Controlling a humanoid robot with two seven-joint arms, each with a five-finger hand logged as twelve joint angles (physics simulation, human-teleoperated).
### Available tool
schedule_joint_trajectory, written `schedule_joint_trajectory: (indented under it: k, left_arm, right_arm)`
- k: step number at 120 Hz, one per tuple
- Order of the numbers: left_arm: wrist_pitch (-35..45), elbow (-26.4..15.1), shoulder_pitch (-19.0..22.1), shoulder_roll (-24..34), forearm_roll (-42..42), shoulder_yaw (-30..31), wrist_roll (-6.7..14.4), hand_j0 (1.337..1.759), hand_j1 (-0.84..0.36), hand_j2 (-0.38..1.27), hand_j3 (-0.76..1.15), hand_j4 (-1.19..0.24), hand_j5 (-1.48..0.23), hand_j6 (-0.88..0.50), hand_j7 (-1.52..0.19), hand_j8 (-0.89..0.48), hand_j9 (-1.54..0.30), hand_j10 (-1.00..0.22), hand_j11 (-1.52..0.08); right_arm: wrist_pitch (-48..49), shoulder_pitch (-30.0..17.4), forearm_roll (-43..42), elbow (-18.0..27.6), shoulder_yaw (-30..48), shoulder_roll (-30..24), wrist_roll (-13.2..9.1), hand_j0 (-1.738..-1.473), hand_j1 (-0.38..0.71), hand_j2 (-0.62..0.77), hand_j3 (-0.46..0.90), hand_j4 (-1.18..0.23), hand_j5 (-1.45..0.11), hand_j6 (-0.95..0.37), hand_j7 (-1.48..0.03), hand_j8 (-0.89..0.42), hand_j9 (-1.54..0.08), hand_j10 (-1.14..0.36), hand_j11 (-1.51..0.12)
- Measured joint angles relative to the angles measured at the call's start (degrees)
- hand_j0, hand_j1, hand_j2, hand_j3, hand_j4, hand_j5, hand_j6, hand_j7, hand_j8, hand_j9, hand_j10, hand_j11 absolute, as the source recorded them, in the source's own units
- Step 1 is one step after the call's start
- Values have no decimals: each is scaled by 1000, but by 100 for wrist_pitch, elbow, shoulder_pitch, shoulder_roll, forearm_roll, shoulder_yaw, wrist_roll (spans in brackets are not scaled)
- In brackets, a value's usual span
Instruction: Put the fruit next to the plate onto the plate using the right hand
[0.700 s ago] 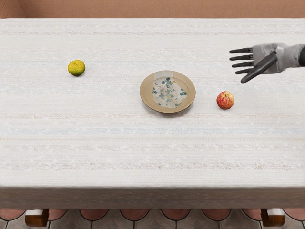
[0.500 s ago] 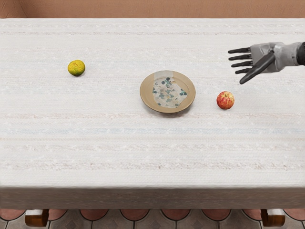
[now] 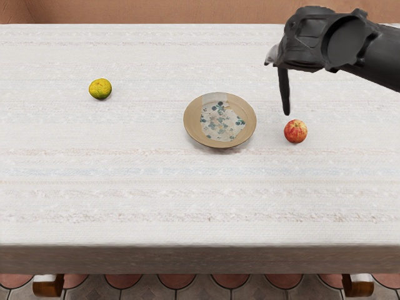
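Bench, pale cloth. Apple, red, on the cloth just right of plate, not touching; nothing on plate. Green-yellow citrus, well off to the left, likely not the target. Right hand, above and behind apple, unclenched, empty, one finger pointing down. Step: approach. Next: lower over apple, close around it.

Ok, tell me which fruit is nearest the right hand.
The red apple, just right of the plate; the right hand hangs close by it. The yellow-green fruit lies far to the left.
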Motion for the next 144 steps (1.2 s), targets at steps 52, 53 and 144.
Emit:
schedule_joint_trajectory:
  k: [52, 53, 144]
  left_arm:
    - [0, 0, 0, 0, 0, 0, 0, 1658, 349, 0, 0, -1, 0, -1, 0, -1, 0, -1, 0]
    - [0, 0, 0, 0, 0, 0, 0, 1658, 349, 0, 0, -1, 0, -1, 0, -1, 0, -1, 0]
    - [0, 0, 0, 0, 0, 0, 0, 1658, 349, 0, 0, -1, 0, -1, 0, -1, 0, -1, 0]
  right_arm:
    - [-2185, -610, -188, 1698, -160, -738, 0, -1658, -346, 0, 0, -4, -4, -5, -3, -5, -4, -4, -3]
    - [-2207, -614, -197, 1702, -163, -741, 0, -1658, -344, 0, 0, -6, -6, -7, -6, -7, -6, -6, -6]
    - [-3174, -1176, -584, 1696, -199, -775, 0, -1658, -72, -45, 0, -233, -301, -234, -301, -234, -301, -233, -301]
